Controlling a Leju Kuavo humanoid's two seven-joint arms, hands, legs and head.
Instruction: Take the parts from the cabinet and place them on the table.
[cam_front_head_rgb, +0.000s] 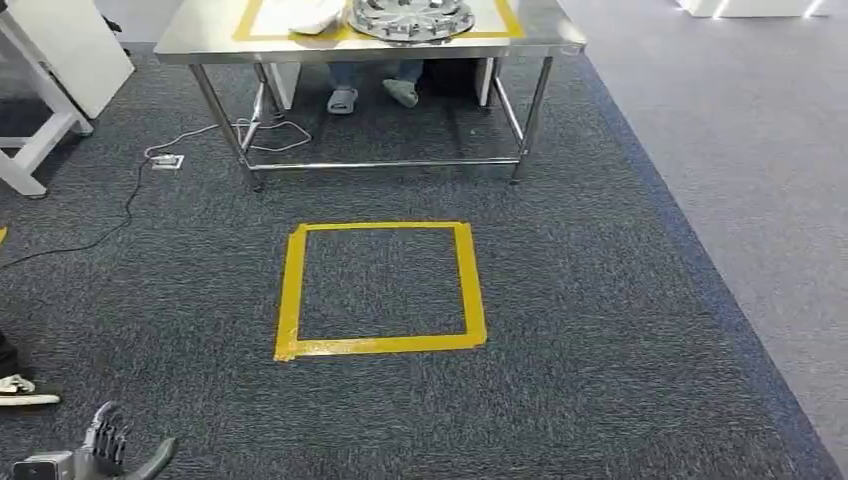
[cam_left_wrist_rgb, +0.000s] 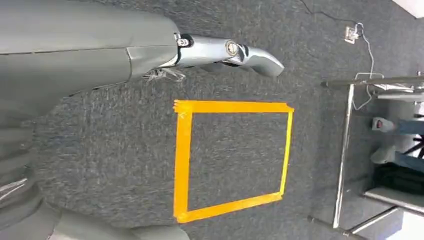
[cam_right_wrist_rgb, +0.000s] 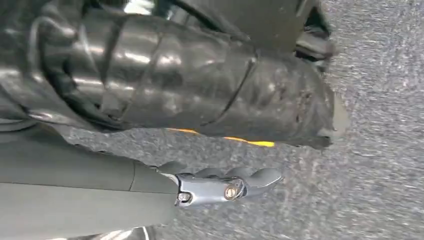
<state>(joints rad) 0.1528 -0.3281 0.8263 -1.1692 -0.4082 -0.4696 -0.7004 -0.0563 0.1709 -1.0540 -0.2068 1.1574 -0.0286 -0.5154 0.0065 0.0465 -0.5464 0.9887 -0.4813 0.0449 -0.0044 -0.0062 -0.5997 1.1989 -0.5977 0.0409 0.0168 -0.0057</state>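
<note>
Head view: a silver wheel-like part (cam_front_head_rgb: 411, 17) is already seen on the steel table (cam_front_head_rgb: 200, 42) beyond the taped square (cam_front_head_rgb: 381, 288); nothing is held by the left hand (cam_front_head_rgb: 104, 445), fingers apart; the right hand (cam_right_wrist_rgb: 225, 186) is loosely curled and empty; more fetching is judged possible.
</note>
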